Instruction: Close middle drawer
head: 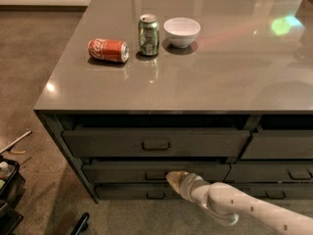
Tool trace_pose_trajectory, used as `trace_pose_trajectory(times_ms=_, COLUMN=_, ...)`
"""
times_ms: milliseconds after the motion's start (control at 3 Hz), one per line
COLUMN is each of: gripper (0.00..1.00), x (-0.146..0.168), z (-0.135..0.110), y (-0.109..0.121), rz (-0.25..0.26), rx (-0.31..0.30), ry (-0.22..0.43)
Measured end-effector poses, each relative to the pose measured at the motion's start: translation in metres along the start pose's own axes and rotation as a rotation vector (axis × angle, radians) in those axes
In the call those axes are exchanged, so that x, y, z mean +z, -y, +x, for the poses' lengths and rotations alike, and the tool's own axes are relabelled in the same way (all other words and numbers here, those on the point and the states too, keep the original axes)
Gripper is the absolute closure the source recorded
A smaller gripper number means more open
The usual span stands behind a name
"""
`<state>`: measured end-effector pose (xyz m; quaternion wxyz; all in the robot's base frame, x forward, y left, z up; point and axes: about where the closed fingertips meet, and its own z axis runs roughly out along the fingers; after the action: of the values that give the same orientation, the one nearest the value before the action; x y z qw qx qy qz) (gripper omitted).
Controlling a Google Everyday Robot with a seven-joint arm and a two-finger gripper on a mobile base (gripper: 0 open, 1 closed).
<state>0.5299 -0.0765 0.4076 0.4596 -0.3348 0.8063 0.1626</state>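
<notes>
Wide dark grey middle drawer w/ flat front (117, 172) is seen in the left stack of the cabinet, under the taller-fronted top drawer (205, 142) and above the slim bottom drawer (122, 192). A dark gap is seen along its upper edge; how far it stands out can't be told. Its small dark loop handle (155, 176) is centred on the front.

The tan-tipped gripper (172, 176) is found low at centre, at the middle drawer's front, just right of the handle; actual contact can't be confirmed. Whether it is spread or pressed together can't be told. The white arm (244, 207) is run in from the bottom right corner.

On the glossy grey countertop (195, 87), a red cola can (108, 50) is laid on its side, w/ an upright green can (148, 35) just to its right and a white round bowl (181, 31) beside that. The three are kept near the far left part, well apart from the front edge.
</notes>
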Motion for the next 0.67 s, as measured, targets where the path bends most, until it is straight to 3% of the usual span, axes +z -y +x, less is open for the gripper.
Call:
trace_pose_trajectory(times_ms=333, gripper=1.0, x=-0.016, z=0.02, y=0.003, rz=0.066, rx=0.048, ry=-0.043)
trace_pose_trajectory(times_ms=667, gripper=1.0, x=-0.06, z=0.045, y=-0.006, rz=0.116, rx=0.16, ry=-0.079)
